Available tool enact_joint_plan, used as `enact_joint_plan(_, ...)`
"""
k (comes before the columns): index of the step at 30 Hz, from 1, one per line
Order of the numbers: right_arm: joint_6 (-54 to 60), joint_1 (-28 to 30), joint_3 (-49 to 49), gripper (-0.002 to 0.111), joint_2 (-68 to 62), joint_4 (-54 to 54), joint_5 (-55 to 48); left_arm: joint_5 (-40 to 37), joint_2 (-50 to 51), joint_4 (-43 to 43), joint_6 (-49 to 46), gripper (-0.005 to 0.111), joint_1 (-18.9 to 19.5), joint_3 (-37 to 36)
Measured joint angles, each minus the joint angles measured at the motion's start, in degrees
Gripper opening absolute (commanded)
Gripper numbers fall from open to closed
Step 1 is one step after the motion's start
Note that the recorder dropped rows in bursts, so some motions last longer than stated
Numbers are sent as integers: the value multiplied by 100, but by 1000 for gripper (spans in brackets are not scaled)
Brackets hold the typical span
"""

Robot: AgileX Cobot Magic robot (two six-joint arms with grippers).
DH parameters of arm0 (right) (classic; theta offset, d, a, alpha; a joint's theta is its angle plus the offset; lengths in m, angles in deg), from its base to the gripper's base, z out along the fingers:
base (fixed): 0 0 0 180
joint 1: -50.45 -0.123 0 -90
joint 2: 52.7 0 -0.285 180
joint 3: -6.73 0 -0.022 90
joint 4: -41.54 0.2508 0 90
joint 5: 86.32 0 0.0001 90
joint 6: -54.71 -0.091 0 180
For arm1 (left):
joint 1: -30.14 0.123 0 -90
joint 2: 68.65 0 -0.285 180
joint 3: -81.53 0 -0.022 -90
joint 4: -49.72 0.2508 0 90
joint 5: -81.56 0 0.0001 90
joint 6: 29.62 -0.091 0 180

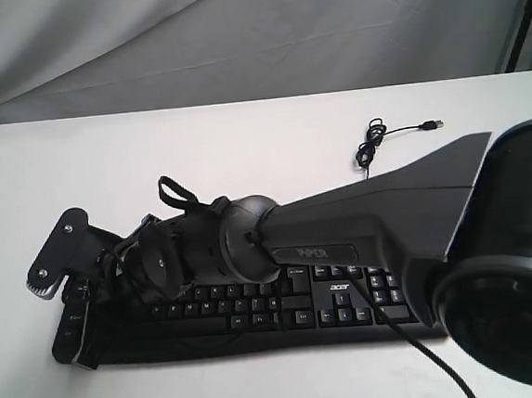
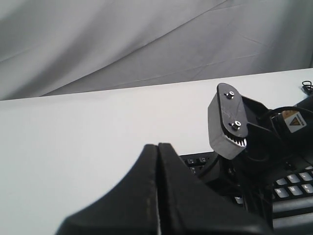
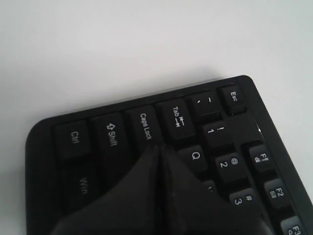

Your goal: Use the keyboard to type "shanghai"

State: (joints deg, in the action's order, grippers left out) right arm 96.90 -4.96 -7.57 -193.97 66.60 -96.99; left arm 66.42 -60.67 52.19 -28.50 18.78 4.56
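Note:
The black keyboard [image 1: 349,301] lies across the white table near its front edge, with the acer logo beside the keypad. My right arm [image 1: 370,213] reaches across it to its left end. In the right wrist view the right gripper [image 3: 160,147] is shut with nothing held. Its tips are down on the keyboard [image 3: 112,132] at the key beside Caps Lock, just below Tab and Q, and they hide that key. The left gripper [image 2: 158,145] is shut and empty, off the keyboard's left end [image 2: 293,188], facing the right wrist. I cannot pick it out in the exterior view.
The keyboard's thin black cable [image 1: 370,145] lies coiled behind it, its USB plug [image 1: 435,125] loose on the table [image 1: 242,136]. A grey cloth backdrop [image 1: 233,34] hangs behind the table. The right arm's upper part fills the right foreground.

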Motion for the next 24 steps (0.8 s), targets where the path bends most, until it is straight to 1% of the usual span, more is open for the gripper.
enact_joint_plan(4,0,13,0,0,50,-97,-38,0,0,0,0,0,0,0)
enact_joint_plan(7,-15,26,232,0,376,-137,-61,0,0,0,0,0,0,0)
enact_joint_plan(9,-36,95,566,0,746,-137,-61,0,0,0,0,0,0,0)
enact_joint_plan(12,-359,470,1607,0,1579,2,0,0,0,0,0,0,0,0)
enact_joint_plan(14,-454,666,2128,0,1747,143,105,0,0,0,0,0,0,0)
enact_joint_plan(16,-469,705,2357,0,1705,182,247,0,0,0,0,0,0,0)
enact_joint_plan(19,-480,731,2398,0,1604,228,474,0,0,0,0,0,0,0)
enact_joint_plan(24,-469,929,2398,0,1601,230,511,0,0,0,0,0,0,0)
